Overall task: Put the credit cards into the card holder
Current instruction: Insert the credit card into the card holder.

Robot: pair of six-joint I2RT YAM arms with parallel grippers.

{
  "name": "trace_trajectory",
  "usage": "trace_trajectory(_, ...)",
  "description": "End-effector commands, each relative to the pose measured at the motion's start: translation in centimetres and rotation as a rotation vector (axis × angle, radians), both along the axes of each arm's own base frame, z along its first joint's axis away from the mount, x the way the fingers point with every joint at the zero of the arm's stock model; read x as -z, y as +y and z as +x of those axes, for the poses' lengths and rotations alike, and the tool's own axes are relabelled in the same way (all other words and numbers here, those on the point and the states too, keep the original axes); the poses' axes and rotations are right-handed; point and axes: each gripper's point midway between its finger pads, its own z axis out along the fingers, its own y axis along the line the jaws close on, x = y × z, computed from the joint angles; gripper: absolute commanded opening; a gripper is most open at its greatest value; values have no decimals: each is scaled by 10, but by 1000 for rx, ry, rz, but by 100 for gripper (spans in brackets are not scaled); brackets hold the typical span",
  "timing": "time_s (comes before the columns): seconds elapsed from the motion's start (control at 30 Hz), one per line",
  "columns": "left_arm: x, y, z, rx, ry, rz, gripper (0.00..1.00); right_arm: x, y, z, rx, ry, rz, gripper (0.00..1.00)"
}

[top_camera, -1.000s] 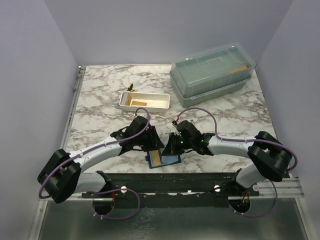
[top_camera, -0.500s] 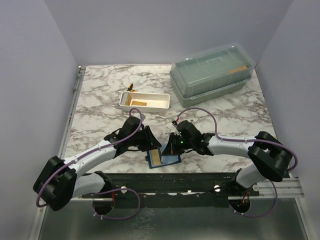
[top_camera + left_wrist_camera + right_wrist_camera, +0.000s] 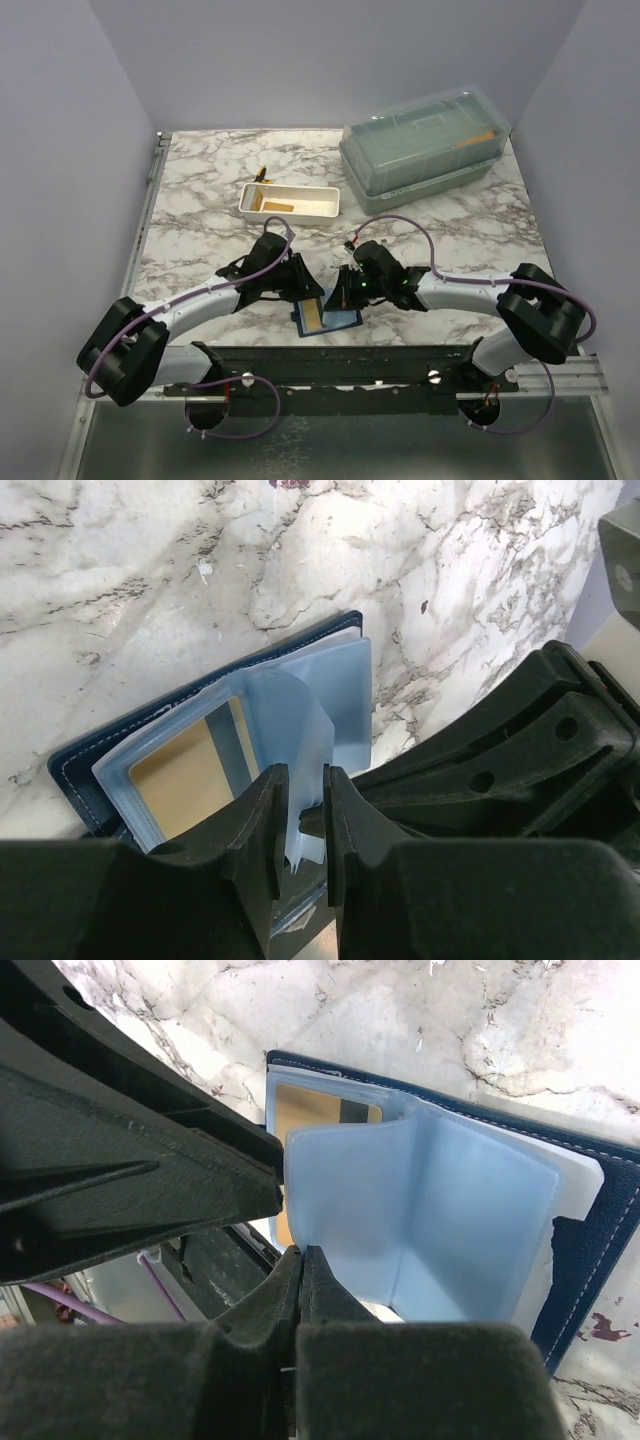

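Left fingers (image 3: 258,825) narrowed, perhaps pinching card holder (image 3: 345,685)

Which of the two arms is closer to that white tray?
Left. The left arm reaches just in front of the white tray; the right arm sits farther off, to its right.

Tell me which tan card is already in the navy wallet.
The tan card in the navy bifold wallet; another card lies in the white rectangular tray.
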Motion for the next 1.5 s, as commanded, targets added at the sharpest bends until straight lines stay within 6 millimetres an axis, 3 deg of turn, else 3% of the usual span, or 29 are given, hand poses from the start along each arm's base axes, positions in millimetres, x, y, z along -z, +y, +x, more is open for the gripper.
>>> trace_trajectory(0.0,-1,-3,5,7,-11,-8,25,-2,-2,-1,1,-23,4,0)
trace_trajectory(0.3,3,-6,6,15,-4,-9,23,-3,0,-1,-3,-22,9,0)
trace_trajectory(0.67,18,-2,5,6,26,34,27,-5,1,-1,-7,-23,15,0)
trace_trajectory(1.0,21,6,3,-3,31,73,21,-2,-12,0,26,-29,-36,1)
trace_trajectory(1.17,20,8,1,-2,29,81,19,10,-34,0,74,-26,-146,12)
trace_trajectory(1.3,21,11,-1,3,29,99,18,21,-68,4,152,-28,-338,23)
trace_trajectory(1.37,22,14,-2,5,30,114,18,15,-77,6,168,-57,-389,31)
trace_trajectory(1.47,24,18,-3,10,35,139,18,-5,-74,9,164,-102,-430,39)
